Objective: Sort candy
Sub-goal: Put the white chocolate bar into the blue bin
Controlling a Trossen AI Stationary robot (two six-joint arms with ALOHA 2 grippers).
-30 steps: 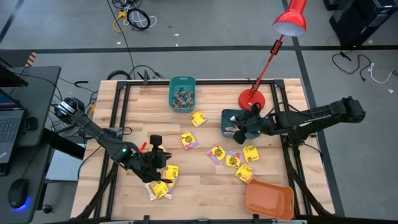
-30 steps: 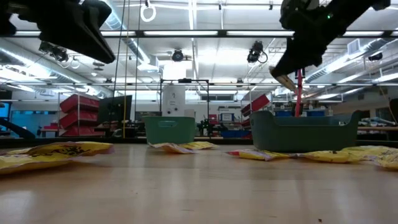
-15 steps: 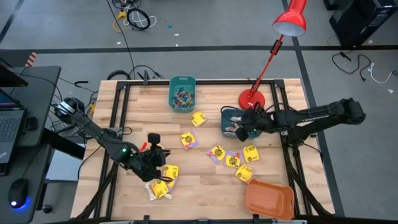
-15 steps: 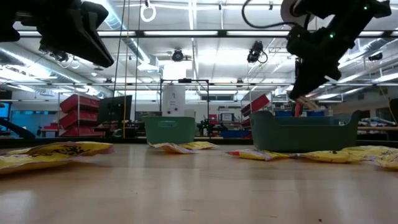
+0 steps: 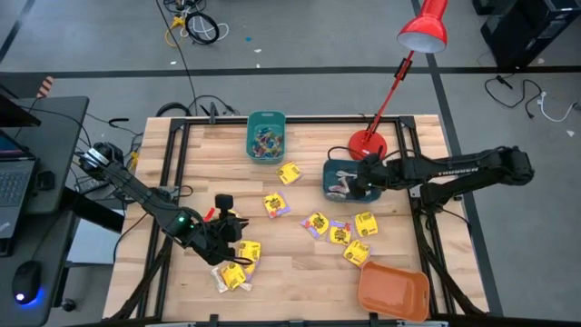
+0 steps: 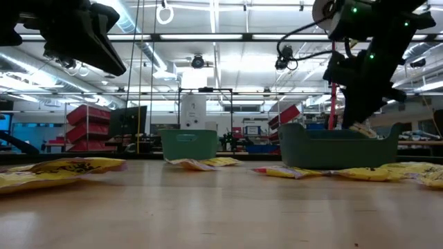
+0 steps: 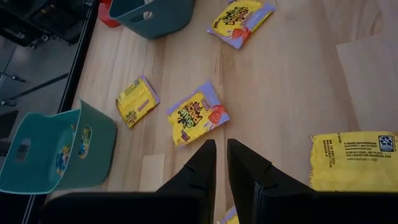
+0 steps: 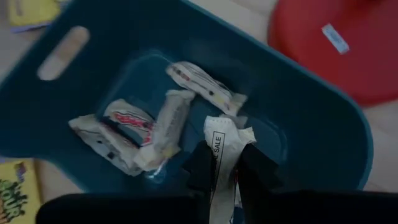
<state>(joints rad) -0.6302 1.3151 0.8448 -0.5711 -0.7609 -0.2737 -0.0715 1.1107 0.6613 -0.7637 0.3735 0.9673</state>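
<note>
Square yellow candy packets (image 5: 317, 223) lie scattered on the wooden table; two lie by my left gripper (image 5: 238, 236). That gripper hovers above the wood with its fingers (image 7: 202, 165) close together and nothing between them. My right gripper (image 8: 224, 165) is over the dark teal bin (image 5: 338, 168), shut on a pale whitish stick candy (image 8: 222, 146). At least four more pale sticks (image 8: 168, 124) lie on that bin's floor. A light teal bin (image 5: 266, 136) at the far edge holds tiny coloured pieces. My right gripper pinches the pale stick candy between its two fingers, which hide the wrapper's near part. Its printed end (image 8: 225, 138) sticks out past the fingertips. The fingers slant steeply down from above the bin. In the low view the candy (image 6: 363, 129) hangs at about rim height.
An orange bin (image 5: 392, 291) stands at the near right corner. A red lamp's base (image 5: 368, 143) sits just beyond the dark teal bin, and its pole leans over the table's far right. Bare wood lies between the scattered packets at the table's middle.
My right gripper has sunk toward the dark teal bin's opening and rolled about its wrist, tipping more steeply down, with the pale candy still between its fingers. My left gripper has kept still.
</note>
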